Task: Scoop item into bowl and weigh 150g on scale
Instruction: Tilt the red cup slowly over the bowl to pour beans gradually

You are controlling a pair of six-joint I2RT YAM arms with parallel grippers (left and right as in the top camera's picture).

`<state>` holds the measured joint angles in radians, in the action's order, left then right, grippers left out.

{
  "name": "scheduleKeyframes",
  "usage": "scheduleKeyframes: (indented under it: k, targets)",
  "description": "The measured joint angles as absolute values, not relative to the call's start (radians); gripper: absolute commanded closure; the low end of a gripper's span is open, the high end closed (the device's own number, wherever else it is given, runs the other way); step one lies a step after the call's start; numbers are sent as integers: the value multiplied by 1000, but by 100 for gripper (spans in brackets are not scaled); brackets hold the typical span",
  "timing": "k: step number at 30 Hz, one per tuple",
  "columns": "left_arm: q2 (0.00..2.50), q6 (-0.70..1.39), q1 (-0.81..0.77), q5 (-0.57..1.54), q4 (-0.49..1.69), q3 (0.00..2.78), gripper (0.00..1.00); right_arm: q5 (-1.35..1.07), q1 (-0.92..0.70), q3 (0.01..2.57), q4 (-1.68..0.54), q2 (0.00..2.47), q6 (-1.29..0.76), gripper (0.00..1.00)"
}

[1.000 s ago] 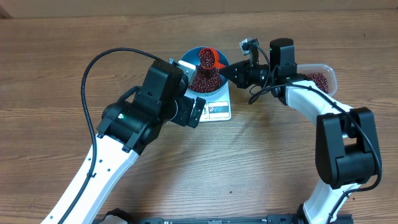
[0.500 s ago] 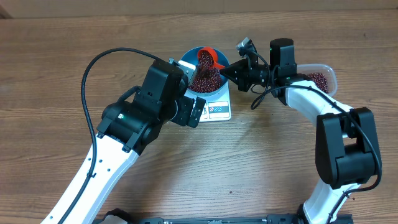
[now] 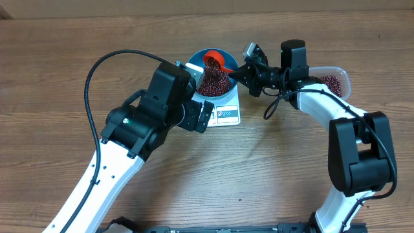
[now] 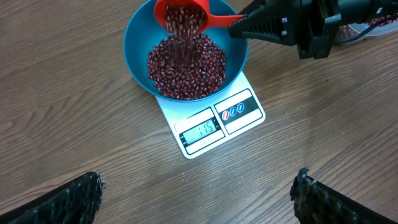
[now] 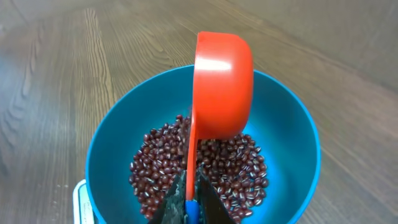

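Observation:
A blue bowl (image 3: 226, 60) stands on the small white scale (image 3: 228, 115), whose display shows 115 in the left wrist view. Dark red-brown beans (image 4: 186, 74) fill the bowl's bottom. My right gripper (image 5: 191, 186) is shut on the handle of a red scoop (image 5: 224, 87). The scoop is tipped on its side over the bowl, and beans spill from it (image 4: 181, 22). My left gripper (image 4: 198, 180) is open above bare wood in front of the scale, holding nothing.
A clear plastic tub (image 3: 335, 80) with more beans sits to the right, behind my right arm. My left arm's wrist housing (image 3: 174, 97) overhangs the scale's left side in the overhead view. Wooden table all around.
My right wrist has rolled further, tipping the scoop more steeply and shifting it slightly left. Beans have fallen from it into the bowl. The left arm has not moved.

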<state>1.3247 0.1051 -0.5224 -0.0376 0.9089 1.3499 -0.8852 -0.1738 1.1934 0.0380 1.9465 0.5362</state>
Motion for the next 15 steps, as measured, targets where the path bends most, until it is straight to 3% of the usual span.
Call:
scheduleKeyframes:
  k: [15]
  targets:
    - [1325,105,-522,-38,909,1350,0,-838,-174,1194,41,1946,625,96]
